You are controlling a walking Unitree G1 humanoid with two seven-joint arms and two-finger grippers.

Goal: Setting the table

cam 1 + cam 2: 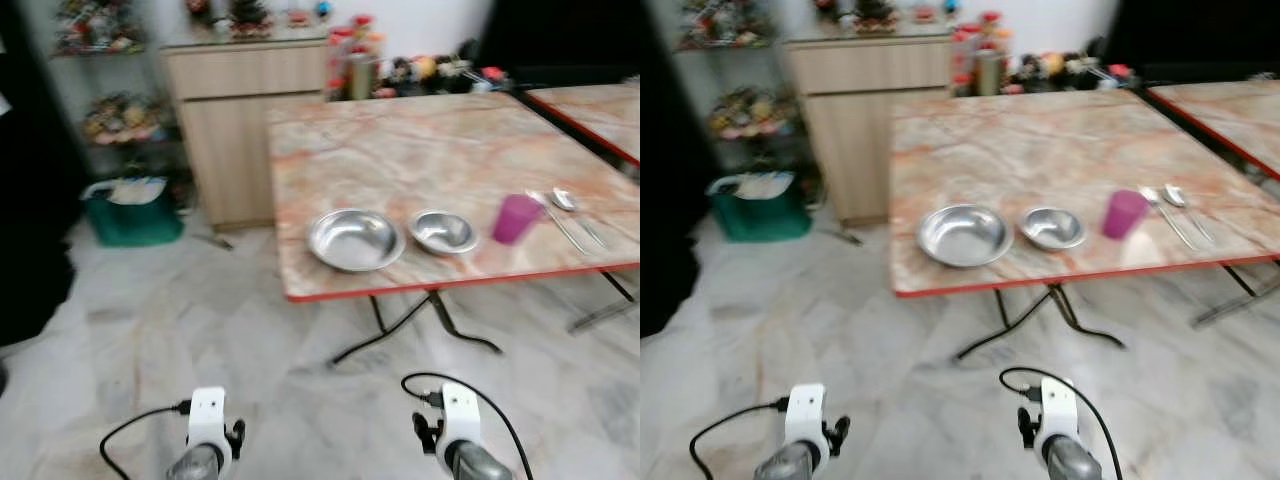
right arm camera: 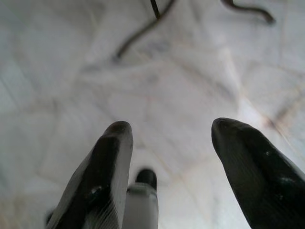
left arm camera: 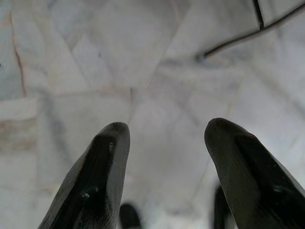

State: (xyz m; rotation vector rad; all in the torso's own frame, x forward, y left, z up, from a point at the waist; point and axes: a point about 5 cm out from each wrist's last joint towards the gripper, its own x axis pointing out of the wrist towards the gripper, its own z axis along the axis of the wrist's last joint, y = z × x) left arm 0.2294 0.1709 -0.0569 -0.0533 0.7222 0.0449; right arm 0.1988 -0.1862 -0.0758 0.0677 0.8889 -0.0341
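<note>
1. Ahead of me stands the surface [image 1: 400,150], a marble-patterned top with a red edge on folding black legs, set on a pale marble floor [image 1: 150,340].
2. Along its near edge I see five items in a row. The large steel bowl [image 1: 355,240] lies toward my left; the small steel bowl [image 1: 443,231] sits just beside it, apart from it.
3. To the right of the small bowl stands the purple cup [image 1: 516,218], upright. Just beyond the cup, on its right, lie the spoon [image 1: 563,199] and a second piece of cutlery [image 1: 566,225], side by side; blur keeps me from telling what the second piece is.
4. My left pincer [image 3: 164,143] hangs low over the floor, well short of the surface. Its two black fingers [image 3: 102,176] stand wide apart with nothing between them.
5. My right pincer [image 2: 171,143] hangs likewise over the floor, fingers [image 2: 252,167] spread wide and holding nothing. The table's black legs cross the floor beyond it.
6. Both silver arms appear at the lower rim of the head views, the left arm [image 1: 205,440] and the right arm [image 1: 460,430], each with a black cable looping from a white wrist housing.
7. Behind the surface stands a wooden cabinet [image 1: 235,120] against the wall, with a green bin [image 1: 132,212] on the floor to its left.
8. A second surface [image 1: 595,110] of the same pattern lies to my far right. Colourful clutter beyond the far edge of the near surface is too blurred to identify.
</note>
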